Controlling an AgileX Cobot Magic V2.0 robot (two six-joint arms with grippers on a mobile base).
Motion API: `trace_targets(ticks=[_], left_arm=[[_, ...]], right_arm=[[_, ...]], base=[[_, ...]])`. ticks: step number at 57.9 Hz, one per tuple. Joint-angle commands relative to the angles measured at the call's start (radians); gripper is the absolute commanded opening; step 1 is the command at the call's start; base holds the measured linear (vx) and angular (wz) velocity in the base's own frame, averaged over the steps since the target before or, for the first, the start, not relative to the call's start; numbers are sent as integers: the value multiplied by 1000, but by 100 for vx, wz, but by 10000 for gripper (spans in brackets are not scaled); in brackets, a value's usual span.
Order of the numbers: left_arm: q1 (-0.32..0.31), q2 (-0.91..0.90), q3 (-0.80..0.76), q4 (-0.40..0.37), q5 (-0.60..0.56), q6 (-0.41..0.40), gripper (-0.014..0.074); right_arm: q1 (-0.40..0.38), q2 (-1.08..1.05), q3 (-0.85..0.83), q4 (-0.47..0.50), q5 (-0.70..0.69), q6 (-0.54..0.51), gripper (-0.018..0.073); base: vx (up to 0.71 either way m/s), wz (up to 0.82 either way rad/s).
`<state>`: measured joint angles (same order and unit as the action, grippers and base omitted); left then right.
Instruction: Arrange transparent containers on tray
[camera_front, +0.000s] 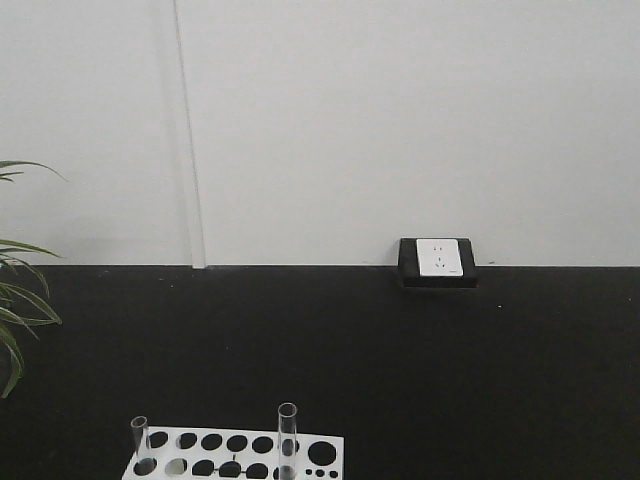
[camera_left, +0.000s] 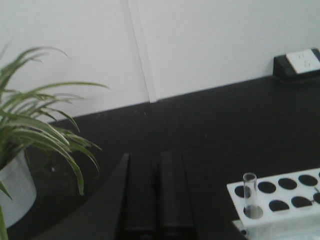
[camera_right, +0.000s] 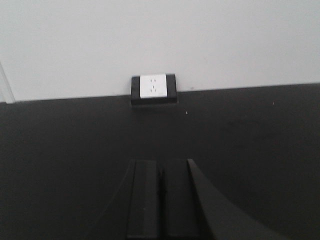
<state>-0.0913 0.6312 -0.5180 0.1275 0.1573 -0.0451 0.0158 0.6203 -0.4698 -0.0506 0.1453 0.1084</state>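
Both transparent containers stand upright in a white perforated rack (camera_front: 235, 455) at the near edge of the black table (camera_front: 400, 350). The narrower test tube (camera_front: 140, 438) sits in a hole at the rack's left end, and the wider test tube (camera_front: 287, 440) stands well apart from it, nearer the middle. The front view cuts the rack off at the bottom edge, so the lower part of each tube and the rack's base cannot be seen.

Left gripper (camera_left: 157, 161): jaws drawn narrow with only a dark slit between them and nothing held. It sits left of the rack and clear of it. In its view the rack is cropped at the right, with only one tube showing, at the corner.

Right gripper (camera_right: 161, 166): jaws pressed together, empty, over bare table, pointed at a wall socket (camera_right: 153, 86).

A plant (camera_left: 35, 125) in a pale pot (camera_left: 15, 187) stands at the far left, partly out of frame
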Motion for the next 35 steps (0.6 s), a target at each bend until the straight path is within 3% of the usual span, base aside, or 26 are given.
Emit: trace_targets(ticks=[1,16,28,35], left_arm=[[3,87,-34,-7,-109,-17,52],[1,314,-34,-6,-289,-91,257],[1,461,-33,4,-440,-92,486],[-10,513,-8,4,-547,-92,556]], right_arm=[[-6,31,-34,0,-104,-3,74],[-6,58,-34,2,-111,-3,140],[-6,58,-34,2,-111,-3,204],[-6,58,-33,2,-111,-3,233]], base=[[0,0],[0,0],[0,0],[0,0]])
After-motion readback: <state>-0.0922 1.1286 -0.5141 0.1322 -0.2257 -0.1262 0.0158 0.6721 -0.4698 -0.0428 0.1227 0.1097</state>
